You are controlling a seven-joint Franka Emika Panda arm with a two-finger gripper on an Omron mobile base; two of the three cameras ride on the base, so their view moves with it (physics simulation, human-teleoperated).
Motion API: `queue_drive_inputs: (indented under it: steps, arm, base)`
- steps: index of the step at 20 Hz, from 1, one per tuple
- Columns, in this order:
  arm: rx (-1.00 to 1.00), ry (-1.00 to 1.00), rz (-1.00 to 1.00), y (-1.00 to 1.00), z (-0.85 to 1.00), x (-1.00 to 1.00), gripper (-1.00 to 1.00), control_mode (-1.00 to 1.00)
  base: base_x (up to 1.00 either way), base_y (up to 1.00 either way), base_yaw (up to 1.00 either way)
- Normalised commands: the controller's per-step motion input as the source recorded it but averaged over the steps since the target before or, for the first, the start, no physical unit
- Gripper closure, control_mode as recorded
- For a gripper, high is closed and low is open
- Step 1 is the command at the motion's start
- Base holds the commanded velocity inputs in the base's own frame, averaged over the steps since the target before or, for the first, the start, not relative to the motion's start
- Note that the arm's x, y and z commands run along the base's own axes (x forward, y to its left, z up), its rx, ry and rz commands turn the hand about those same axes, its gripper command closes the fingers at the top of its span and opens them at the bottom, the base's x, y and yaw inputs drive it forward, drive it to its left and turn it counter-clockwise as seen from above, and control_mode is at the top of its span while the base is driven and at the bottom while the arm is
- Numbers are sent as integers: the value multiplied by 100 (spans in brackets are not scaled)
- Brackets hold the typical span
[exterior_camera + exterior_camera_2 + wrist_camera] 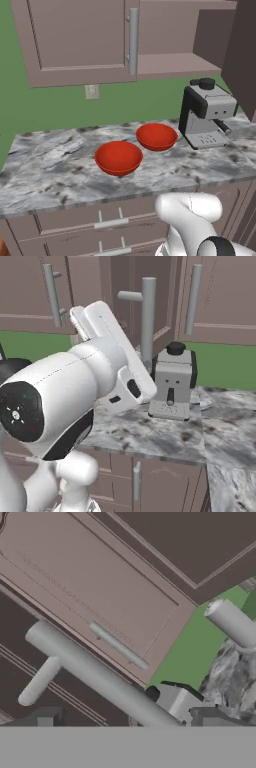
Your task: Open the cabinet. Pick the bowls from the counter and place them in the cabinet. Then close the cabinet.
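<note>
Left base view: the cabinet (165,30) has its right door (242,55) swung out wide, baring the inner shelf (172,65); its left door (80,35) lies flat and shut.
Opening step: half done at least. One leaf is open, and it looks like enough room to pass a bowl in on the right side.
Near bowl (118,157): sits upright on the bench (50,165), towards its middle, untouched.
Far bowl (156,136): also upright on the bench, just behind and to the right of the near one, close beside the coffee machine (207,112) but apart from it.
Shelf contents: nothing red shows inside the cabinet, so neither bowl is stowed.
Hand view: the gripper (130,718) is up at the open door, and that door's long grey bar handle (100,674) runs slantwise across the view just ahead of it.
Fingers (46,716): spread wide, one tip at each side of the view, pinching nothing; the handle lies between them and appears free of both.
Right base view: the arm reaches up towards the door, which stands edge-on above the coffee machine.
Left to do: fetch both bowls in turn, set them on the shelf, then shut the door.
Progress: early, roughly the first of four steps.
</note>
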Motion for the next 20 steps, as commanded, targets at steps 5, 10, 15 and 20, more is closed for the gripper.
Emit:
queue_drive_inputs:
  steps: [5,10,15,20]
  arm:
    - [0,0,0,1,67,-100,-100,-100]
    - [-11,2,1,77,-15,-92,-100,-100]
    - [-33,-6,6,100,-100,-13,-100,-100]
    - [-31,-11,6,100,-100,12,-100,-100]
  base:
    - [0,0,0]
    - [0,0,0]
    - [0,0,0]
    - [0,0,0]
